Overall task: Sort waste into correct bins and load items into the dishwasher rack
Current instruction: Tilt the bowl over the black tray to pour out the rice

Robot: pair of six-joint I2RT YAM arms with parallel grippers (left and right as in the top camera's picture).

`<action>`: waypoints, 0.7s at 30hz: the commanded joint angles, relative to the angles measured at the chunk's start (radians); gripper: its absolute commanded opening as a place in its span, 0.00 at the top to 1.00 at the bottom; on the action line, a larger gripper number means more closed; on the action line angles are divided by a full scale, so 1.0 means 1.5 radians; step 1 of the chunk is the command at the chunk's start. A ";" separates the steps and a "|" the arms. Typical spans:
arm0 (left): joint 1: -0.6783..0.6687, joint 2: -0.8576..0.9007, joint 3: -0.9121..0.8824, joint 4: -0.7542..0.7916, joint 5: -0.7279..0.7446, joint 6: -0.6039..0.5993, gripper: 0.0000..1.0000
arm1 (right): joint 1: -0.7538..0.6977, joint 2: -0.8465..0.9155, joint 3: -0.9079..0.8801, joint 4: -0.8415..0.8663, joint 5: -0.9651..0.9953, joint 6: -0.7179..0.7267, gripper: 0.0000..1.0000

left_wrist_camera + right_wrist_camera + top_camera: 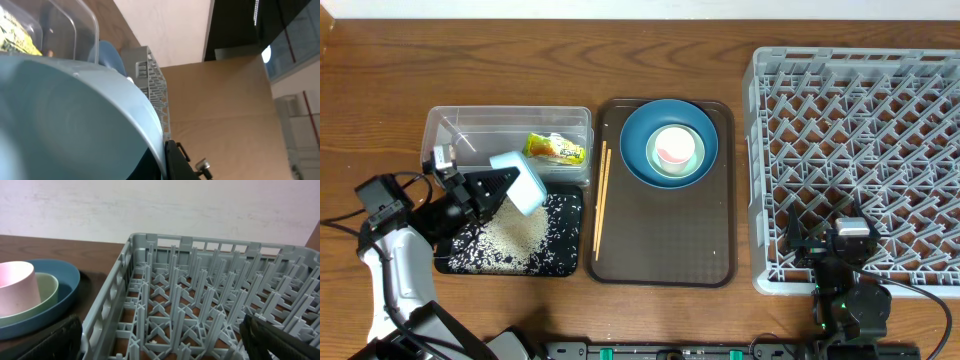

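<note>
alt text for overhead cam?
Left pincer holds a small light blue bowl tilted over a black tray scattered with rice. Behind it a clear tub holds a snack wrapper; a brown tray carries chopsticks and stacked bowls; grey rack at right.

Upper left, the clear tub [470, 125] shows a yellow-green wrapper [556, 148], its print possibly red. White rice grains [515, 238] speckle the black tray [560, 268]. The tilted bowl [520, 180] is light blue. Centre frame has a dark blue bowl [636, 150], pale green bowl [694, 158], pink cup [672, 146] and brown tray [660, 240]. At right is a grey lattice rack [860, 120].
</note>
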 commanded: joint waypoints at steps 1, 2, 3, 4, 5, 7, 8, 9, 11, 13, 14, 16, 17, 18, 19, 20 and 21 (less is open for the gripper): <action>-0.026 -0.006 0.002 0.008 0.017 0.018 0.93 | 0.000 0.000 -0.001 -0.003 0.002 -0.008 0.01; -0.026 -0.005 0.002 0.023 0.011 0.014 0.93 | 0.000 0.000 -0.001 -0.003 0.002 -0.008 0.01; -0.025 -0.005 0.002 0.027 0.011 -0.001 0.94 | 0.000 0.000 -0.001 -0.003 0.002 -0.008 0.01; -0.025 -0.005 0.002 0.024 0.018 -0.025 0.94 | 0.000 0.000 -0.001 -0.003 0.002 -0.008 0.01; -0.027 -0.006 0.002 0.020 0.018 -0.037 0.93 | 0.000 0.000 -0.001 -0.003 0.002 -0.008 0.01; -0.051 -0.009 0.002 -0.030 0.018 -0.033 0.94 | 0.000 0.000 -0.001 -0.003 0.002 -0.008 0.01; -0.068 -0.011 0.002 -0.054 0.018 -0.020 0.94 | 0.000 0.000 -0.001 -0.003 0.002 -0.008 0.01; -0.083 -0.014 0.002 -0.065 0.018 -0.002 0.94 | 0.000 0.000 -0.001 -0.003 0.002 -0.008 0.01; -0.107 -0.020 0.002 -0.057 0.007 0.028 0.94 | 0.000 0.000 -0.001 -0.003 0.002 -0.008 0.01; -0.108 -0.021 0.006 -0.049 0.003 0.017 0.94 | 0.000 0.000 -0.001 -0.003 0.002 -0.008 0.01; -0.109 -0.021 0.009 -0.047 -0.002 0.015 0.94 | 0.000 0.000 -0.001 -0.003 0.002 -0.008 0.01; -0.115 -0.023 0.016 -0.047 -0.032 0.012 0.94 | 0.000 0.000 -0.001 -0.003 0.002 -0.008 0.01; -0.122 -0.028 0.018 -0.047 -0.057 0.000 0.94 | 0.000 0.000 -0.001 -0.003 0.002 -0.008 0.01; -0.134 -0.038 0.018 -0.047 -0.093 -0.023 0.94 | 0.000 0.000 -0.001 -0.003 0.002 -0.008 0.01; -0.148 -0.052 0.019 -0.046 -0.131 -0.039 0.93 | 0.000 0.000 -0.001 -0.003 0.002 -0.008 0.01; -0.161 -0.066 0.020 -0.045 -0.160 -0.052 0.94 | 0.000 0.000 -0.001 -0.003 0.002 -0.008 0.01; -0.177 -0.082 0.021 -0.038 -0.188 -0.067 0.94 | 0.000 0.000 -0.001 -0.003 0.002 -0.008 0.01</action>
